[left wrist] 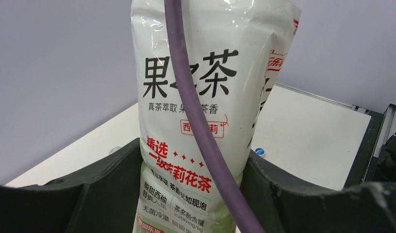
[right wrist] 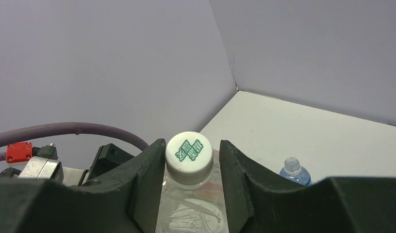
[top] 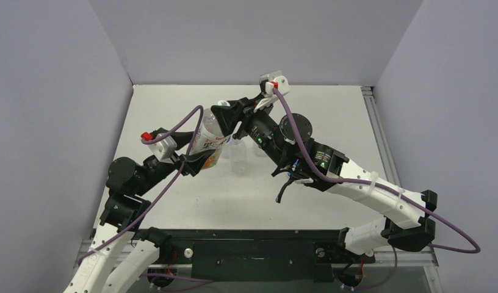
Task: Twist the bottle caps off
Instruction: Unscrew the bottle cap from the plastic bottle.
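White cap (right wrist: 189,158) of the wide tea bottle (top: 207,139) sits up in the air over the left-middle of the table (top: 234,201), not resting on it. The left gripper (left wrist: 193,153) is clamped on the bottle's labelled lower body, one finger pressed against each side. This appears meant to keep the bottle from turning. The bottle leans with its top toward the far right, presenting the cap to the other arm. The right gripper (right wrist: 192,145) has a finger either side of the cap. One finger seems to touch it and the other shows a sliver of gap, so I cannot tell whether it is pinching. A purple cable (left wrist: 196,121) hangs across the label. Farther right on the table stands a blue-labelled bottle (right wrist: 294,171) whose neck looks open, and what looks like a loose blue cap (left wrist: 258,151) lies nearby.
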`<move>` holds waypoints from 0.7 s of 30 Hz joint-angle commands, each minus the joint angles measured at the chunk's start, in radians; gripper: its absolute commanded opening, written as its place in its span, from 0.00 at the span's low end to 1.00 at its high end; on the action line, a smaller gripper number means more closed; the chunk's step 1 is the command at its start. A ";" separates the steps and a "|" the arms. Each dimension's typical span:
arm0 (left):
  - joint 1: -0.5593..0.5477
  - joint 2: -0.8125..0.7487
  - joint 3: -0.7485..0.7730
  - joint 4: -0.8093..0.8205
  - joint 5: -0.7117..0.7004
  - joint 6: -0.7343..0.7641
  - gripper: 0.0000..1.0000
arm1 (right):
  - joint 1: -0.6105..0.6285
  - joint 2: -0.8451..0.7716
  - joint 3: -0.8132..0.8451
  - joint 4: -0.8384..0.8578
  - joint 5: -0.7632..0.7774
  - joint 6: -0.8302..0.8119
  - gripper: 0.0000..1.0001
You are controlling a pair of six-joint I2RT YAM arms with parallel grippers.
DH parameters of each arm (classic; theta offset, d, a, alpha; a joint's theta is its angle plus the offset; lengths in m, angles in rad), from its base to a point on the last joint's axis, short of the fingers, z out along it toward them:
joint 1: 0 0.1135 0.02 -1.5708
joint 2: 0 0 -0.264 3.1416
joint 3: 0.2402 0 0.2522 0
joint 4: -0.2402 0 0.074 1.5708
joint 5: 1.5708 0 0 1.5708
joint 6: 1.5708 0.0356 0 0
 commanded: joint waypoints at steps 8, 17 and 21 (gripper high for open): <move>0.003 -0.024 -0.005 0.008 -0.109 0.008 0.00 | 0.008 -0.037 -0.007 0.070 0.000 -0.007 0.37; 0.003 -0.027 -0.006 0.008 -0.100 0.007 0.00 | 0.006 -0.036 -0.001 0.070 -0.007 -0.008 0.37; 0.003 -0.031 -0.006 0.005 -0.103 0.006 0.00 | 0.005 -0.033 0.001 0.070 -0.015 -0.005 0.34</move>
